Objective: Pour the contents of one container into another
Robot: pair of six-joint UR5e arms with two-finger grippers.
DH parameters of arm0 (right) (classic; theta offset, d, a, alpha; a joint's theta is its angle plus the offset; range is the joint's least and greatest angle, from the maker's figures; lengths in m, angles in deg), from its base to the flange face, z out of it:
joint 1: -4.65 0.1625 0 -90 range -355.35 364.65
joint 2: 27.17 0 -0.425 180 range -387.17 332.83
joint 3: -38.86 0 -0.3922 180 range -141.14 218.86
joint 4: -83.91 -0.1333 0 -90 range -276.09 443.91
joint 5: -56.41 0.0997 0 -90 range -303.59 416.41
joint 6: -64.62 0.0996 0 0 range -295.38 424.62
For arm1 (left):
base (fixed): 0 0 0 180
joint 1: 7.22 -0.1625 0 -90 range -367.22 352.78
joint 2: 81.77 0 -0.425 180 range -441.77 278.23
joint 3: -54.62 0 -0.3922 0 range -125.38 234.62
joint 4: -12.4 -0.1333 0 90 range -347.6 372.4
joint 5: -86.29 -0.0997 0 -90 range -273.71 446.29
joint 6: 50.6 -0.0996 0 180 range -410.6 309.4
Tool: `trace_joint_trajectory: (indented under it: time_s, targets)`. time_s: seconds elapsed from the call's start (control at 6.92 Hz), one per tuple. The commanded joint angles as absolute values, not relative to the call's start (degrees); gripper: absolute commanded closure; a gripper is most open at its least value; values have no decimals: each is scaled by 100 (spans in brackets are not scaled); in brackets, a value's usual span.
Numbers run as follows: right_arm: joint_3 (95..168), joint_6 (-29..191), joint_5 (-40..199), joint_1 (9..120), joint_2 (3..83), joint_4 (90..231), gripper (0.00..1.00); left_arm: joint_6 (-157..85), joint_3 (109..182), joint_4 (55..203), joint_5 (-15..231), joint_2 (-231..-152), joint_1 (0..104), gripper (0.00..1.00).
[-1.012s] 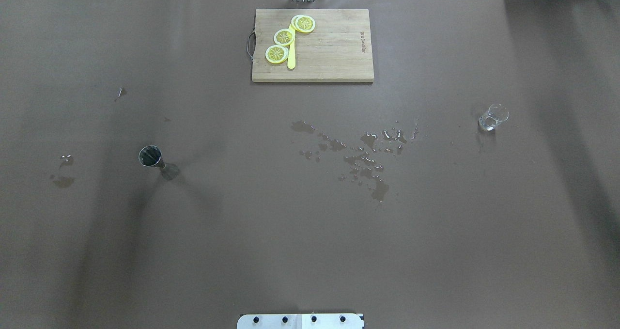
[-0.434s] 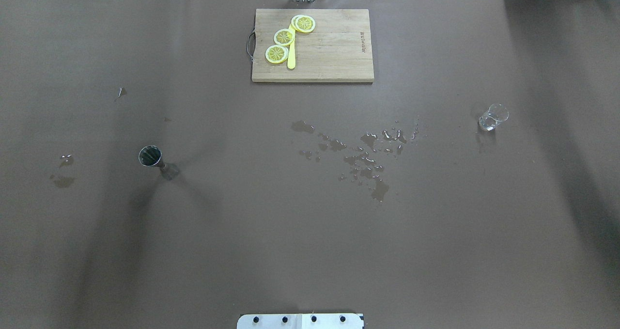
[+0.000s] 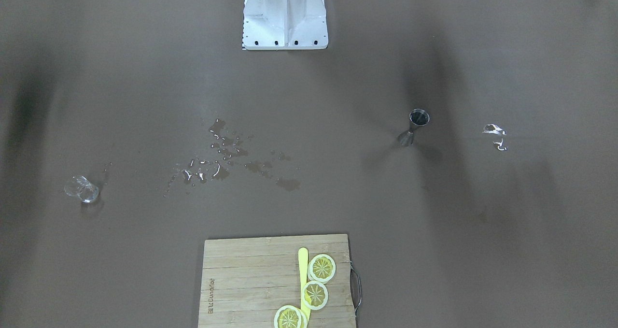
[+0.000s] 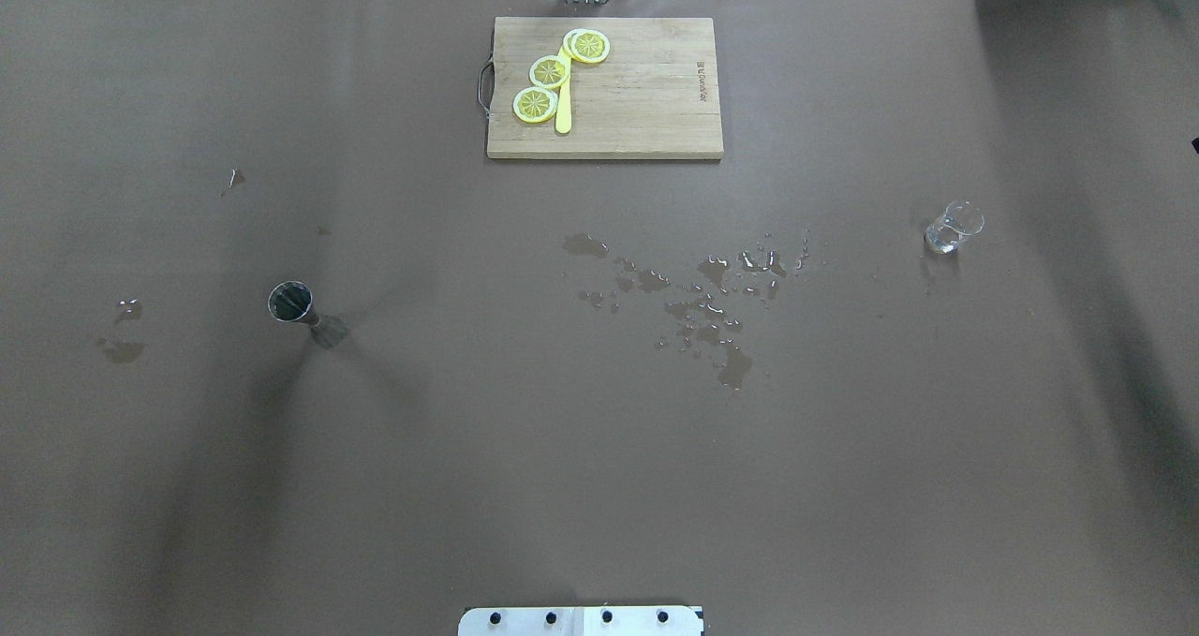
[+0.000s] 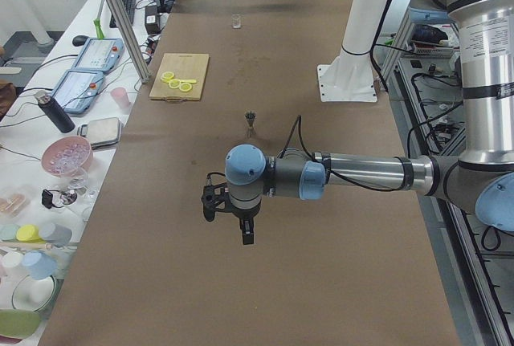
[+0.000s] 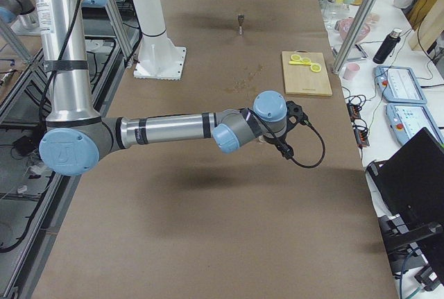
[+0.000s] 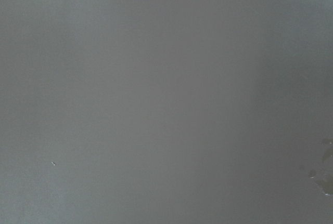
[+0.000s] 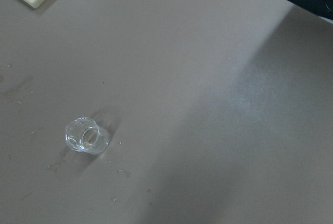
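Note:
A steel jigger (image 4: 291, 302) stands upright on the left half of the brown table, also seen in the front view as the jigger (image 3: 418, 118). A small clear glass (image 4: 954, 226) with a little liquid stands at the right, and the right wrist view shows this glass (image 8: 86, 135) below and left of centre. Neither gripper appears in the overhead, front or wrist views. The left gripper (image 5: 221, 204) hangs above the table's near end in the exterior left view. The right gripper (image 6: 295, 110) hovers in the exterior right view. I cannot tell whether either is open or shut.
A wooden cutting board (image 4: 646, 93) with lemon slices (image 4: 549, 72) and a yellow knife (image 4: 563, 102) lies at the far middle. Spilled liquid (image 4: 707, 303) is scattered mid-table, with small wet patches (image 4: 120, 346) at the left. The robot base plate (image 4: 581, 620) is at the near edge.
A small dark sliver has come in at the overhead view's right edge, and the shadow beside the jigger has shifted a little. The jigger and the glass have not moved.

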State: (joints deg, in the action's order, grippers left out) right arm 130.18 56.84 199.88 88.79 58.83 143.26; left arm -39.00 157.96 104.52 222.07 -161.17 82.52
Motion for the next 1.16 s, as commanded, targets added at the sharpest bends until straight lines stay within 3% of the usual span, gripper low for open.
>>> trace_joint_trajectory:
  time_s: [0.0, 0.43, 0.72, 1.01]
  targets:
    - [12684, 5672, 20474, 8868, 5914, 13157, 0, -3900, 16120, 10442, 22200, -16122, 8182, 1]
    - [12666, 5636, 21084, 8868, 5914, 12402, 0, -3395, 17384, 8831, 22217, -16314, 8086, 1]
    - [12648, 5645, 21058, 8868, 6045, 11945, 0, -1842, 18158, 8825, 22226, -16360, 7517, 1]
    - [12648, 5854, 20917, 8859, 6247, 11854, 0, -698, 18485, 9130, 22235, -16447, 6998, 1]
